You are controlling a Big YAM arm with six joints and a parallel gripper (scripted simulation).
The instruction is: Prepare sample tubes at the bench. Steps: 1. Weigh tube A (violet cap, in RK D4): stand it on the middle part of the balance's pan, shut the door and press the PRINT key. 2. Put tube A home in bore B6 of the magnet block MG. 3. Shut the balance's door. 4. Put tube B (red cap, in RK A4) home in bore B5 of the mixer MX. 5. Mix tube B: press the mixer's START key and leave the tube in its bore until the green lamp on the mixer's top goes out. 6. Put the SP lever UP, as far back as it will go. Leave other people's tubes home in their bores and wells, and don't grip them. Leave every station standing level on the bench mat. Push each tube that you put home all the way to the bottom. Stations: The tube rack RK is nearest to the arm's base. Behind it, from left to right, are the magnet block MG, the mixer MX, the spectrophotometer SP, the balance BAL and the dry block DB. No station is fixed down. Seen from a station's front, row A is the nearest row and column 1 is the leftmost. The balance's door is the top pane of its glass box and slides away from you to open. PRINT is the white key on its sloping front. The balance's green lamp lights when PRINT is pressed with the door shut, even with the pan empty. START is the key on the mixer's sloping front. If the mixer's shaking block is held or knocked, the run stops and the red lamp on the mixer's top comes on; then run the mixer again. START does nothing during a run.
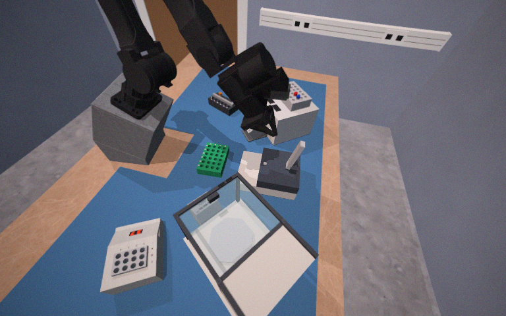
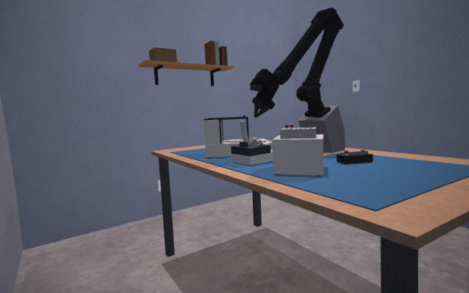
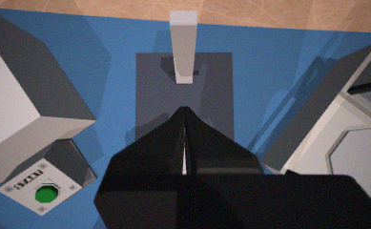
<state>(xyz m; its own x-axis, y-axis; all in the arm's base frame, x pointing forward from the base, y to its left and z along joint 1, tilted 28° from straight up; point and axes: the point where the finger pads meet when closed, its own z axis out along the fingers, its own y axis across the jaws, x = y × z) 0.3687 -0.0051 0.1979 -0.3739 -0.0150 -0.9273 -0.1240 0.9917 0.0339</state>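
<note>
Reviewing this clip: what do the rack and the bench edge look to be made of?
Rack: likely moulded plastic, satin; even, saturated green with no grain.
Bench edge: wood or wood laminate, matt; tan with fine streaks.

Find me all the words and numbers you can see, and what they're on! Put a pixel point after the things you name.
None are clear enough to quote.
Dry block (image 1: pixel 154 270): red display (image 1: pixel 136 232), digits too blurred; tiny marks around the wells, too small.
Mixer (image 1: pixel 292 125) (image 2: pixel 298 155) (image 3: pixel 15 124): dark word beside the green key (image 3: pixel 46 194), too blurred.
Balance (image 1: pixel 267 270) (image 2: pixel 212 134) (image 3: pixel 311 143): marks on its front, too small.
</note>
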